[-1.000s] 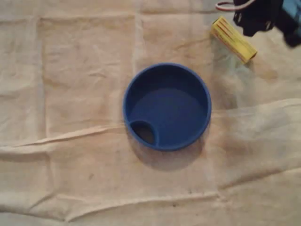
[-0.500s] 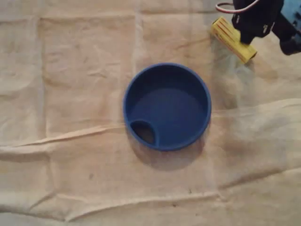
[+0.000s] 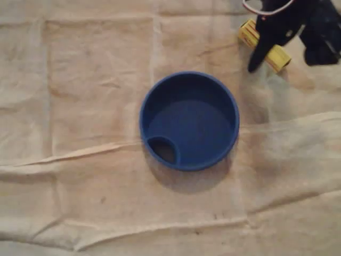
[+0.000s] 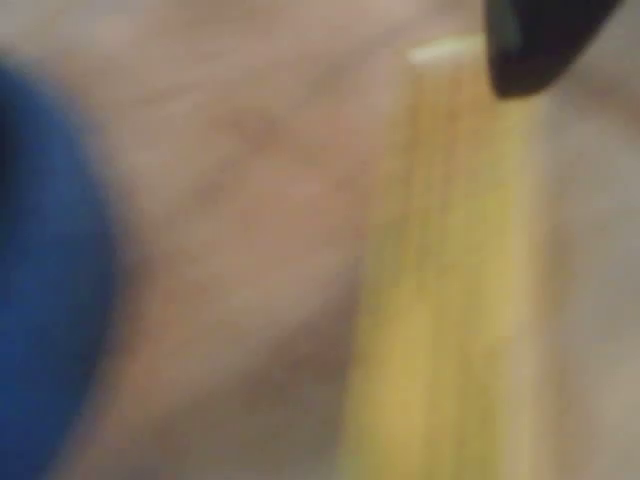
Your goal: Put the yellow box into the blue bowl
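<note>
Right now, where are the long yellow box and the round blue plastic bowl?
long yellow box [image 3: 279, 56], overhead view, lower-right end.
round blue plastic bowl [image 3: 236, 121], overhead view, right rim.

creased beige cloth [image 3: 80, 106] covers the surface; kind of place unclear.

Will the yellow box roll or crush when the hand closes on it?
The box looks like a thin carton, so probably light and dentable. Flat long sides suggest it slides rather than rolls on the wrinkled cloth.
</note>
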Motion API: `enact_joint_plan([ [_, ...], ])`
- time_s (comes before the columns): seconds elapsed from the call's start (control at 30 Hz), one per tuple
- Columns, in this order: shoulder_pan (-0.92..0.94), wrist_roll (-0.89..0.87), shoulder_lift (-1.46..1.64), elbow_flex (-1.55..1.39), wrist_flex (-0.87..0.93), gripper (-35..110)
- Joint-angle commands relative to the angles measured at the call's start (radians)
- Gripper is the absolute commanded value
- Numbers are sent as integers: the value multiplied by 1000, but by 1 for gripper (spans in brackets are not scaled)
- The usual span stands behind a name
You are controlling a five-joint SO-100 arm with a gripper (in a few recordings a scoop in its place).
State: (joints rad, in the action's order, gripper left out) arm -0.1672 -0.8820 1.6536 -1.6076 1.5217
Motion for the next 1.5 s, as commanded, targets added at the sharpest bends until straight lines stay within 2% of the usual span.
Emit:
enact_joint_plan([
  [0.0, -6, -8, -20, 14, -14, 40],
  [0.33, -6, -21, -172, 15, -37, 40],
  [0.87, -110, -25, -222, 15, -129, 40],
  [1.47, -104, -25, -327, 17, -222, 40],
])
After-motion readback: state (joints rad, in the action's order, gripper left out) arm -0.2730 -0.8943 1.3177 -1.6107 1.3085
